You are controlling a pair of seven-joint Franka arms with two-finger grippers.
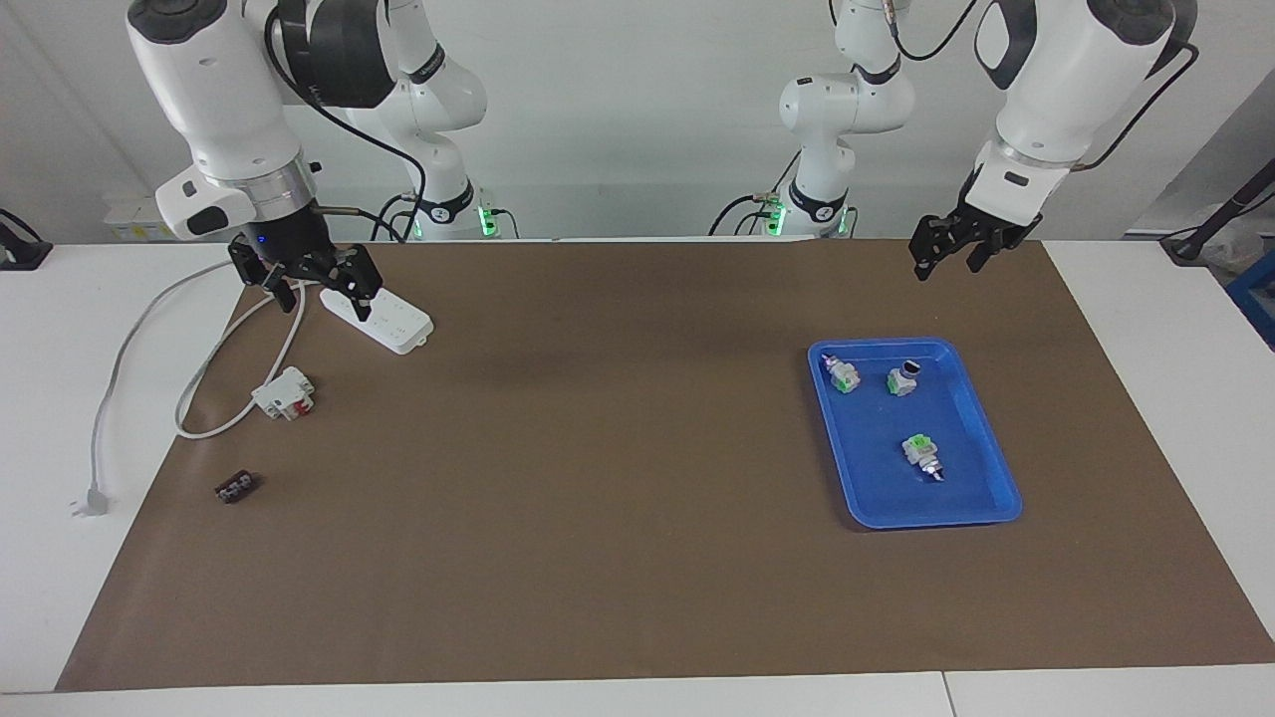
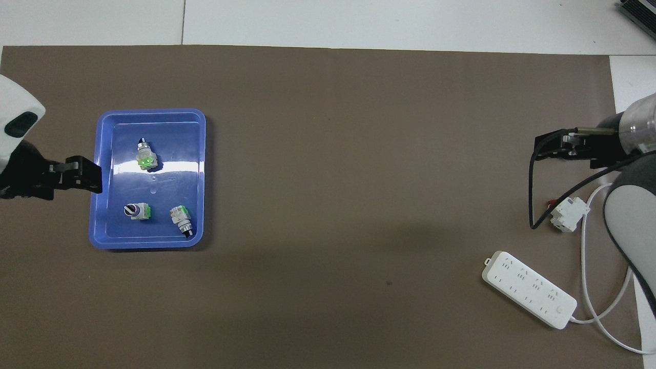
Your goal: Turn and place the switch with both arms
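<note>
Now the switch lies in the tray, at its corner nearest the robots. Both the left gripper and right gripper hang spread, empty; retreat should lift clear.

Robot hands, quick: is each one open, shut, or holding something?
Left tool: open, empty, up over the mat.
Right tool: open, empty, over the mat.

The left arm and right arm are being cut off by the overhead view's edges, the power cord is being cropped there too, and a green face on the tray's switches is being left small but clear.
</note>
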